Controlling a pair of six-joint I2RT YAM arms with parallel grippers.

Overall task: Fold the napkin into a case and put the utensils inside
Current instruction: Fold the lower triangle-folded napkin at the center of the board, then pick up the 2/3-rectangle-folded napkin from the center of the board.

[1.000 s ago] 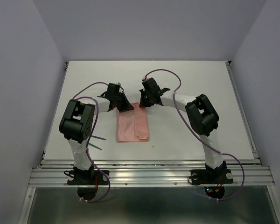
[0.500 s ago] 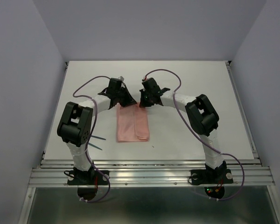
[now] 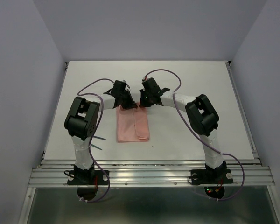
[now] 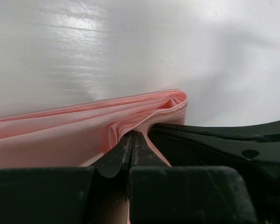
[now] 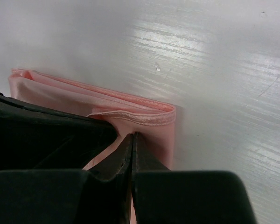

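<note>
The left hand (image 3: 124, 100) has just shifted a little, still shut, just right of the middle of the far edge of the napkin (image 3: 133, 126), a creased, layered salmon strip at the middle of the tabletop (image 3: 191, 84), while the right hand (image 3: 143, 101) stays closed at its far right corner, so another fold looks imminent.

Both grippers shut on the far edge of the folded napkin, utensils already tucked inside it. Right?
Not quite. The utensils aren't inside: the top view shows them lying on the table left of the napkin, beside the left arm. The left gripper and right gripper are shut on its far edge.
</note>
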